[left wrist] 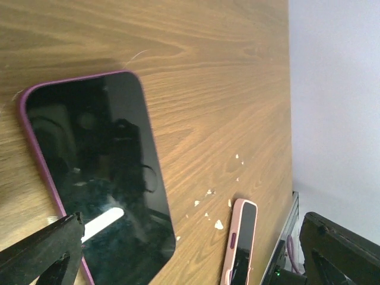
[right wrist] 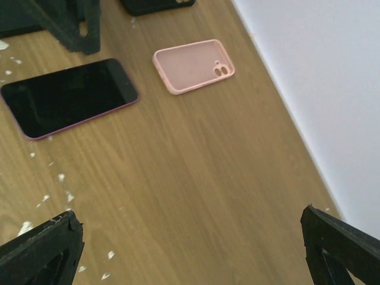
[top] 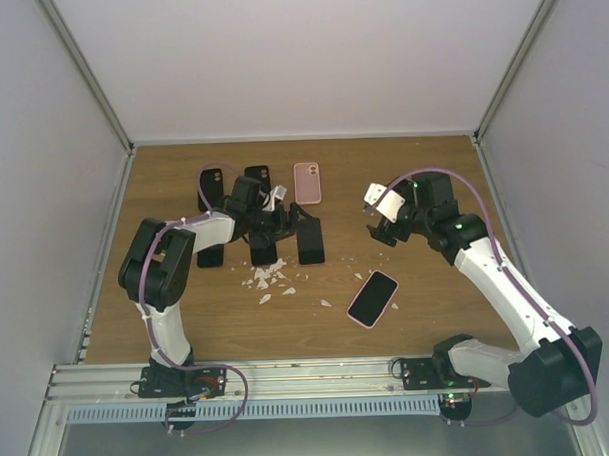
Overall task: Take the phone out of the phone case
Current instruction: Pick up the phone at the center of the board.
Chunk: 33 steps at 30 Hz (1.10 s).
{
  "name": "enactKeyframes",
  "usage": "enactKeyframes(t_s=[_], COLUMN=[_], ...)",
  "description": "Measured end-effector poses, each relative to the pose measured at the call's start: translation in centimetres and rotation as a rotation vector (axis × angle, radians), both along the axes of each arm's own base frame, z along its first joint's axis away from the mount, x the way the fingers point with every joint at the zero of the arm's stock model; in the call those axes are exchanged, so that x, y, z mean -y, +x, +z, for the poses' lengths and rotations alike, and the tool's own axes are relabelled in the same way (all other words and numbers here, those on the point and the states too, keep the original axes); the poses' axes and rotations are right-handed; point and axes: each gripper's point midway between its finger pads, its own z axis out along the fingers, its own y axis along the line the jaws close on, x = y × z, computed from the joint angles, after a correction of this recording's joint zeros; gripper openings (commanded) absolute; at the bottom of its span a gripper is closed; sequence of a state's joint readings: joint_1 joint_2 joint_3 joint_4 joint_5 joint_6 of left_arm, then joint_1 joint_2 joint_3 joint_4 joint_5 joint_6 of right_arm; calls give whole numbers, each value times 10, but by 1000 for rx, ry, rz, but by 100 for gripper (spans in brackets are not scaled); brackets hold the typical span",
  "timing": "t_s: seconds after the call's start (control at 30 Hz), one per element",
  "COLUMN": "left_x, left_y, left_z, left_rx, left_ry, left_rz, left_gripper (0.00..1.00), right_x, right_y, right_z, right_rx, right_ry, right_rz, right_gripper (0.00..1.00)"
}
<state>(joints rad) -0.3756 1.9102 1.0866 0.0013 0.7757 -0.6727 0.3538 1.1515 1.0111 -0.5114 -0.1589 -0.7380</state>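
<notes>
A black-screened phone in a dark purple case (left wrist: 101, 172) lies flat on the wooden table, just under my left gripper (left wrist: 190, 261), whose jaws are open and empty. In the top view this phone (top: 310, 241) lies by the left gripper (top: 289, 225). It also shows in the right wrist view (right wrist: 68, 95). A second phone in a pink case (top: 373, 298) lies toward the front of the table, right of centre, also seen from the left wrist (left wrist: 240, 246). My right gripper (top: 375, 229) is open and empty, hovering above bare wood (right wrist: 190, 249).
An empty pink case (top: 307, 182) lies at the back, also in the right wrist view (right wrist: 193, 65). Several black phones or cases (top: 211, 187) lie around the left gripper. White crumbs (top: 266, 279) are scattered mid-table. White walls enclose the table.
</notes>
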Motion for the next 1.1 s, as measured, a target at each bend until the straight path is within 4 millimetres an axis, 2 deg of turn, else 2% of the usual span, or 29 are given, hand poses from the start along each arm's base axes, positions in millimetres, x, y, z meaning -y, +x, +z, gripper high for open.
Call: enactKeyframes(t_s=[0.2,0.3,0.4,0.53,0.67,1.1], left_x=[9,21,27,27,24,21], left_y=[-10,-25,-39,-41,-39,-36], left_z=[29,41,47,45,43,42], left_rx=[130,200,239,256,262,271], left_ry=[34,54,61,81,100,115], left_rz=[-47,-95,-129,-137,-133,-129], left_gripper=[99,99,99,99,99,99], right_x=[17,27,36,38,42,36], right_y=[-18,-30,-52,-96,-124,-152], right_z=[-22,-38,-59,-92,-120,-173], right_rx=[-108,-174,-241,-312,-362,-319], right_ry=[1,-2,-30,-102,-179,-362], right_rz=[15,36,90,241,372,701], right_gripper=[100,99,100,100,100,100])
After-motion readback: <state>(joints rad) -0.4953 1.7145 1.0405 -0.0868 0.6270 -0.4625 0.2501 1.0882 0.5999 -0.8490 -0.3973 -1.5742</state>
